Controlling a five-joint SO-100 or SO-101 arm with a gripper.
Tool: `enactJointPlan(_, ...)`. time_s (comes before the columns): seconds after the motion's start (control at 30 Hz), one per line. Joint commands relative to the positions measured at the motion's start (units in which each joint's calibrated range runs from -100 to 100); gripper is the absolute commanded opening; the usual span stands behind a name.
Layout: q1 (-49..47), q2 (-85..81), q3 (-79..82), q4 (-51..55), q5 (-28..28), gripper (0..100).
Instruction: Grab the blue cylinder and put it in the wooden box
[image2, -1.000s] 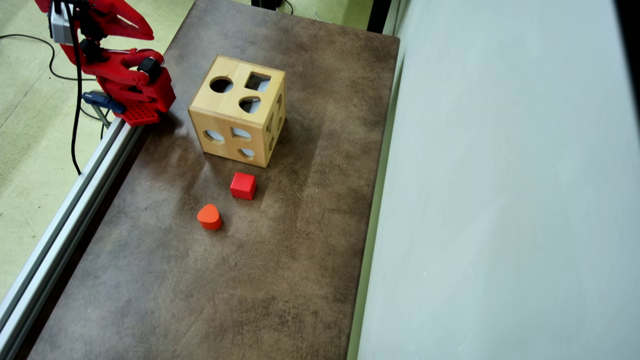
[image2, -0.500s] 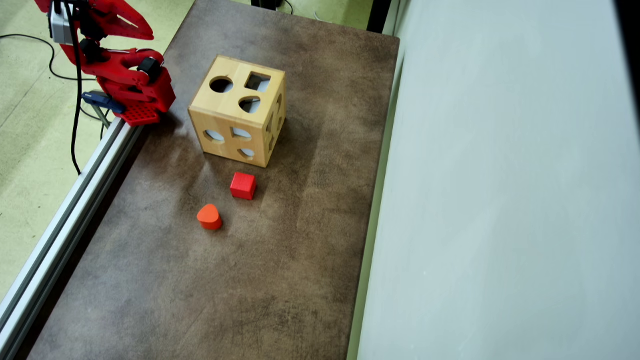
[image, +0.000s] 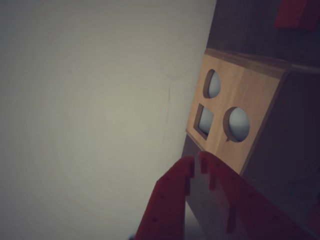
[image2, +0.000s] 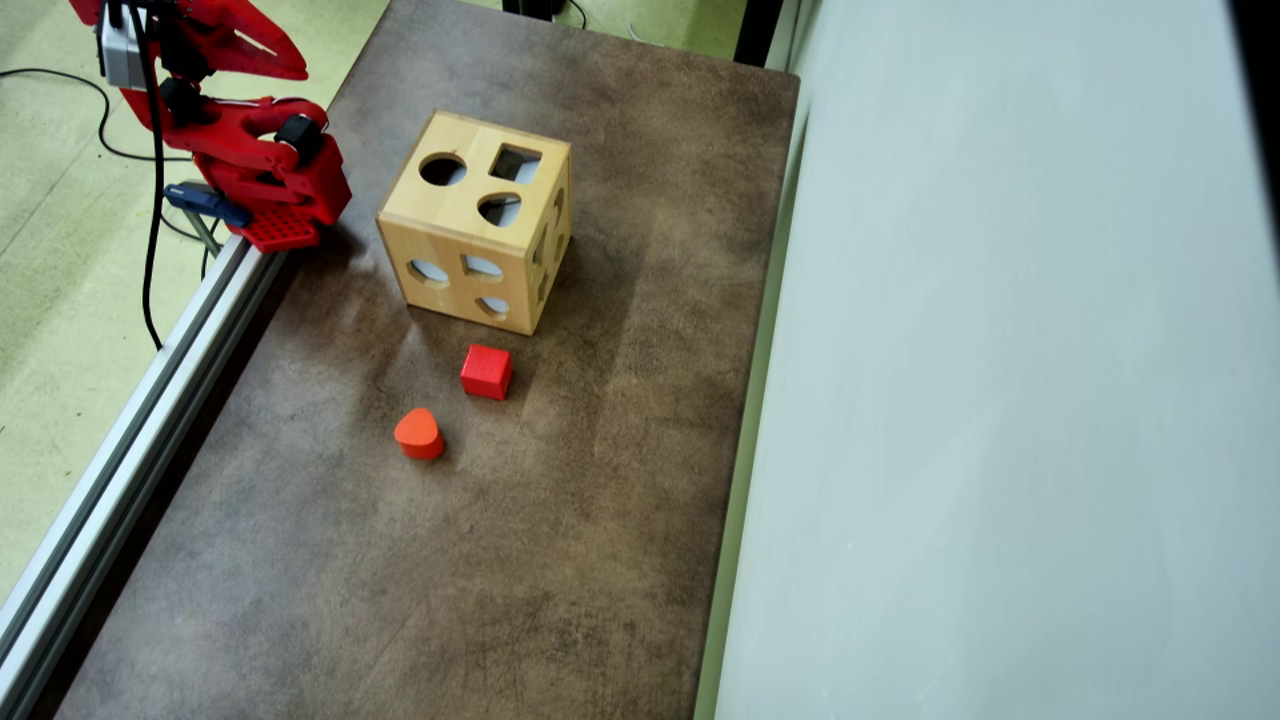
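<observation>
The blue cylinder shows in neither view. The wooden box (image2: 475, 222) stands on the brown table at the back middle, with round, square and rounded-triangle holes in its top and sides. In the wrist view the box (image: 250, 105) is just beyond the fingertips, showing a round hole, a rounded-triangle one and a square one. My red gripper (image: 197, 161) has its jaws together with only a thin slit between them, and nothing in them. In the overhead view the gripper (image2: 285, 55) is folded back at the top left, left of the box and apart from it.
A red cube (image2: 486, 371) and an orange rounded-triangle block (image2: 418, 433) lie in front of the box. The cube also shows at the top right of the wrist view (image: 295, 12). A pale wall (image2: 1000, 400) runs along the table's right edge; an aluminium rail (image2: 150, 400) runs along its left.
</observation>
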Motion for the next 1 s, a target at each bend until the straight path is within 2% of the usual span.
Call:
enactJointPlan(0.0, 0.32, 0.26, 0.11, 0.65, 0.2, 3)
enactJointPlan(0.97, 0.32, 0.26, 0.11, 0.65, 0.2, 3)
